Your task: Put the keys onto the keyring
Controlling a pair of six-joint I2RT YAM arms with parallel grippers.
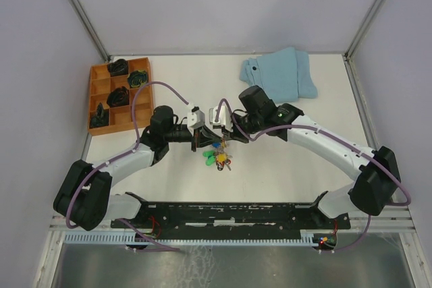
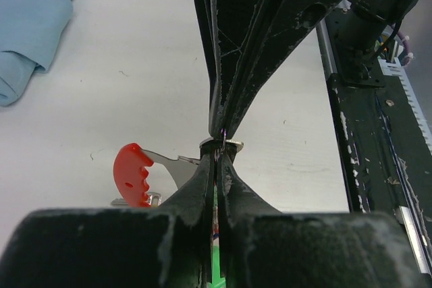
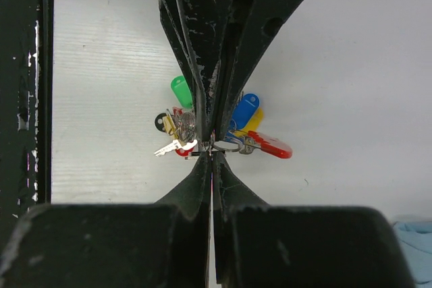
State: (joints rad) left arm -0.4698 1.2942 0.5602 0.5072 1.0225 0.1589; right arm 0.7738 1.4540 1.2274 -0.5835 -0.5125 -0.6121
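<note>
The two arms meet in the middle of the white counter (image 1: 304, 187). The left claw (image 2: 216, 160) and the right claw (image 3: 211, 150) touch tip to tip. Both claws are squeezed tight. They pinch the thin grey wire of the keyring (image 3: 256, 144) between them. The keyring has a red part that sticks out to one side.

The keys (image 3: 244, 109) sit in a bunch right under the claw tips. One has a green head, one blue and one yellow. A small silver key pokes out too. From above, the keys (image 1: 217, 158) are a little bright clump just in front of the claws. I cannot tell if they touch the counter or hang.

A folded blue cloth (image 1: 280, 72) lies at the far right. An orange tray (image 1: 92, 102) sits at the far left, with dark lumps (image 1: 118, 96) in its boxes.
</note>
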